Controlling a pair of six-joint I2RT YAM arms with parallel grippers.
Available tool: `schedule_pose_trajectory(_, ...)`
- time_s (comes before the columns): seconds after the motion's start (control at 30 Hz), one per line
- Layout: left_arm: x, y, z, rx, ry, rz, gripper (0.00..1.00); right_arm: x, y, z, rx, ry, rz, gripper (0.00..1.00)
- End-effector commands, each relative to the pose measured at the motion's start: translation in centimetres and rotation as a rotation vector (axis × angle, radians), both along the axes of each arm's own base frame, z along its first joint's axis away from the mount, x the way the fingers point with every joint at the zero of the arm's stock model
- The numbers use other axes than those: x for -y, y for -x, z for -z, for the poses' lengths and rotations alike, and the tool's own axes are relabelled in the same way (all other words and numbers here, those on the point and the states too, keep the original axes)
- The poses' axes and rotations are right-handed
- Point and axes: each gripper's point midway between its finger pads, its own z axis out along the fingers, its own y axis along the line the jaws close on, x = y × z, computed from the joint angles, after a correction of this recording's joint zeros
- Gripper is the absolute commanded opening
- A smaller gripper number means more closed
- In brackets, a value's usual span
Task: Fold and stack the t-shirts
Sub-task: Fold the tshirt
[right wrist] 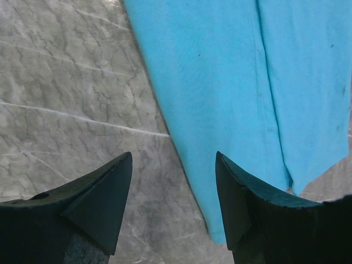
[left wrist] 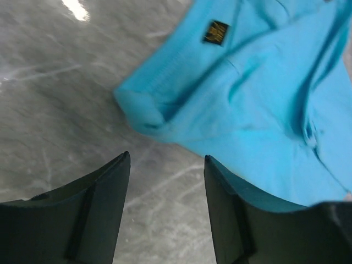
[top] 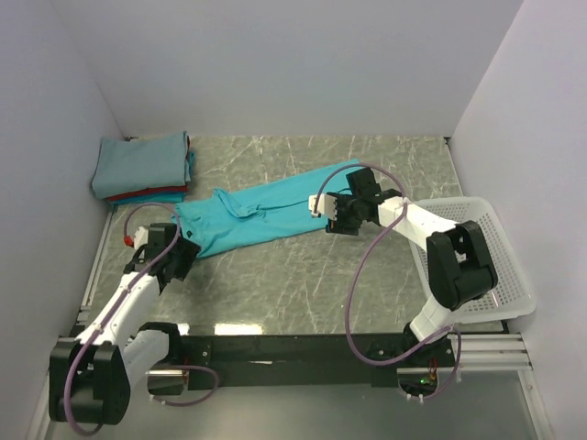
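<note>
A bright turquoise t-shirt [top: 266, 213] lies folded lengthwise in a long band across the middle of the table. My left gripper [top: 183, 257] is open and empty just off its near left end; the collar with its label [left wrist: 215, 32] shows ahead of the fingers. My right gripper [top: 332, 216] is open and empty over the shirt's right end, whose hem edge [right wrist: 231, 165] runs between the fingers. A stack of folded shirts [top: 142, 165], grey-blue on top with red and teal under it, sits at the far left corner.
A white plastic mesh basket [top: 500, 266] stands at the right edge of the table beside the right arm. The grey marble table top [top: 303, 284] is bounded by white walls at the back and sides.
</note>
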Motion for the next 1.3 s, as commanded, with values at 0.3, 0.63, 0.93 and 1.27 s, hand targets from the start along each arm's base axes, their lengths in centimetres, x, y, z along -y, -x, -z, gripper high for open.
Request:
schedule_pose_trajectory(0.3,-4.2,-1.4,1.7,0.023,-0.035,-0.144,0.53,-0.3,-0.7,0.2,-0.007,-0.009,0.009,0.69)
schedule_pose_trajectory(0.63,-5.1,-3.1,2.7,-0.001,-0.014,-0.129,0.28,0.1,-0.7,0.8,-0.033,0.001,0.018,0.69)
schedule_pose_trajectory(0.93,-6.8,-3.0,3.2,-0.019,-0.012,-0.133,0.00,0.9,-0.3,2.1,-0.052,0.044,0.003,0.69)
schedule_pose_trajectory(1.27,-9.3,-1.1,1.6,0.025,-0.036,-0.244,0.00,1.4,-1.0,2.5,-0.039,0.064,0.026,0.69)
